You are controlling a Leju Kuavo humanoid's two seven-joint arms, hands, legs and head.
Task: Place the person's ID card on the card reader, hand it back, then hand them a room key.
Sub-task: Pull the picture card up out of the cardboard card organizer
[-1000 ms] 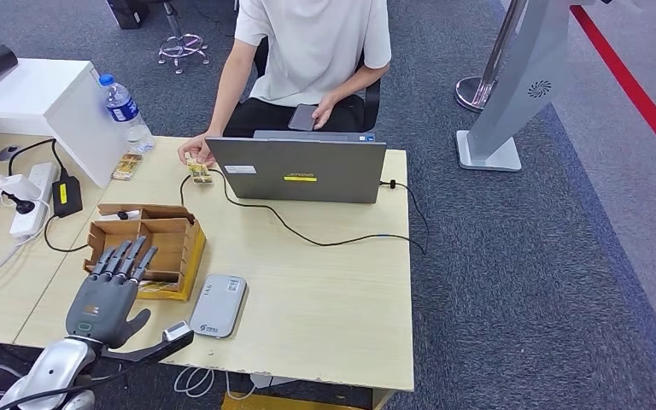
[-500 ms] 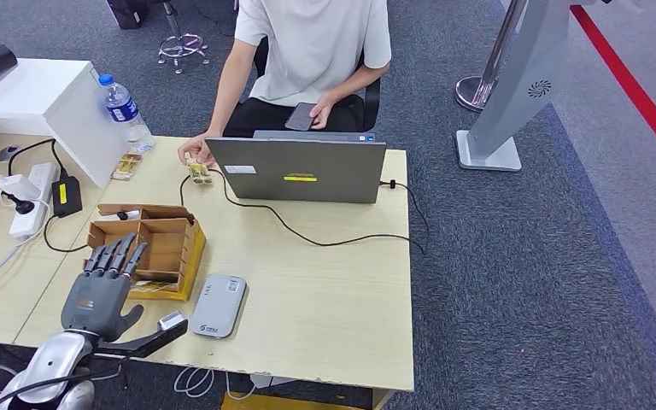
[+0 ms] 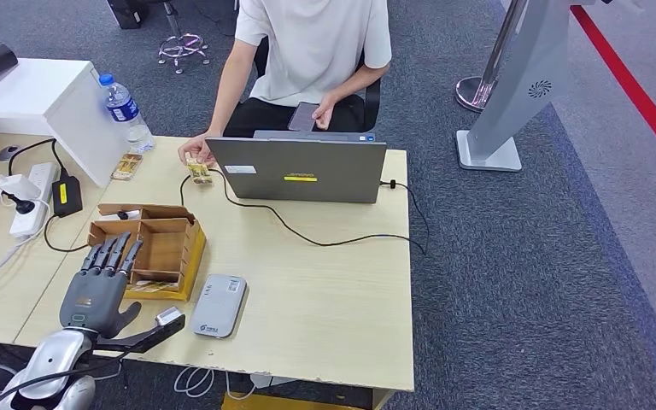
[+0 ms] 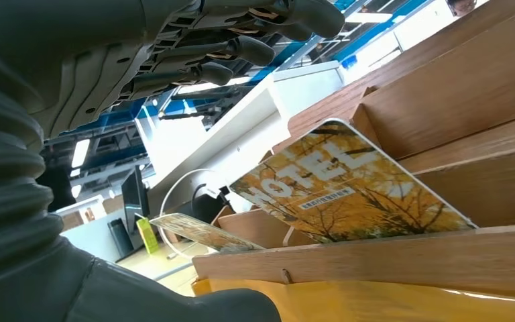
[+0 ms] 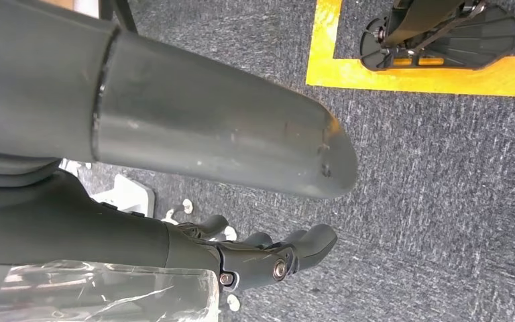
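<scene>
Just ahead of the left hand's [image 3: 94, 292] spread fingertips sits the wooden card box [image 3: 171, 232], and over the last second that hand has slid slightly to its own left, its fingers still reaching over the box's compartments. Its fingers are apart and nothing is held. From the left wrist view, a room key card [image 4: 346, 190] printed with "HOTEL" leans in a slot of the box, close under the fingers, untouched.

To the hand's right, near the thumb, the grey card reader [image 3: 219, 305] lies with nothing on it. Far ahead of the hand, the person's hand [image 3: 195, 150] rests on the ID card [image 3: 198, 171] beside the laptop [image 3: 297, 169]. The shift to the left suggests the scanning step has not begun.

The right hand [image 5: 268, 260] hangs over carpet, fingers loosely curled, empty.
</scene>
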